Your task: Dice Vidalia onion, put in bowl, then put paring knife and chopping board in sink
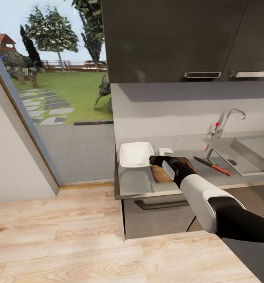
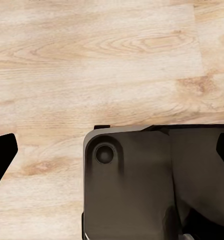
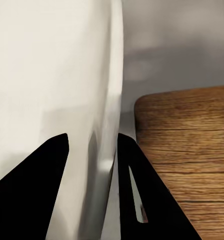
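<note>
Right claw (image 1: 154, 159) sits at the bowl's (image 1: 135, 154) near-right rim, over the tabletop (image 1: 136, 181). In the right wrist view its two dark fingers (image 3: 34, 200) straddle the bowl's white wall (image 3: 109, 125), one inside, one outside; gap is narrow, w/ the rim between them. Can't tell if the pads actually press the wall.

Chopping board (image 1: 160, 173) lies just beside the bowl, on the sink side, partly under the right wrist; its rounded wooden corner (image 3: 187, 150) shows next to the outer finger. A small white block (image 1: 165, 151) sits behind the board, by the backsplash.

Paring knife (image 1: 212, 165) lies flat on the tabletop between board and sink (image 1: 242, 155), red-orange handle toward the front edge, blade pointing back toward the bowl. Chrome faucet (image 1: 226, 120) w/ red knob stands at the sink's back-left corner.

Left claw (image 2: 112, 150): only dark finger edges visible at the frame sides of the left wrist view, above a wood floor (image 2: 102, 60) and a dark grey part of the robot (image 2: 142, 190); open or closed — can't tell.
</note>
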Robot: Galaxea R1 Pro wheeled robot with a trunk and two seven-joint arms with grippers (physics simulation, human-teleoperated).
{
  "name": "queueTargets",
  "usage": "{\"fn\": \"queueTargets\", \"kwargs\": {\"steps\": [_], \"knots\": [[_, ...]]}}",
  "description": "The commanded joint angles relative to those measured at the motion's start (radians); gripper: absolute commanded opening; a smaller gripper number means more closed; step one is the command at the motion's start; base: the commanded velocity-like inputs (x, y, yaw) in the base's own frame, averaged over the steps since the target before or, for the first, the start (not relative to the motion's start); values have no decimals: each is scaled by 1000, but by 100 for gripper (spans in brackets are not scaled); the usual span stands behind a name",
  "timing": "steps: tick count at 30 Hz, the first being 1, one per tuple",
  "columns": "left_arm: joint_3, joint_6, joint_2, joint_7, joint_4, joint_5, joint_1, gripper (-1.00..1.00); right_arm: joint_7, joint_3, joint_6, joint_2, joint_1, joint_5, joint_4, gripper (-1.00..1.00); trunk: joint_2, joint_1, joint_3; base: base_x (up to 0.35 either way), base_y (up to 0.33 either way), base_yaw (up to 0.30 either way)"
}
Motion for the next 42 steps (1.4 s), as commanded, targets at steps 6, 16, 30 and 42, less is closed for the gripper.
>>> {"fn": "queueTargets", "kwargs": {"steps": [6,16,30,42], "knots": [[-6,-2,2,8,-1,9,0,100,-24,-1,47,6,-1,-12,-2,-100,-2,1,-2,2,1,0],[-6,-2,2,8,-1,9,0,100,-26,-1,109,19,-1,-12,-3,-100,-2,1,-2,41,39,0],[-6,-2,2,8,-1,9,0,100,-17,-1,109,15,-1,-13,-2,-100,-2,1,-2,98,77,0],[-6,-2,2,7,-1,9,0,100,-17,-1,109,10,-1,-12,-2,-100,-2,1,-2,104,24,0]]}}
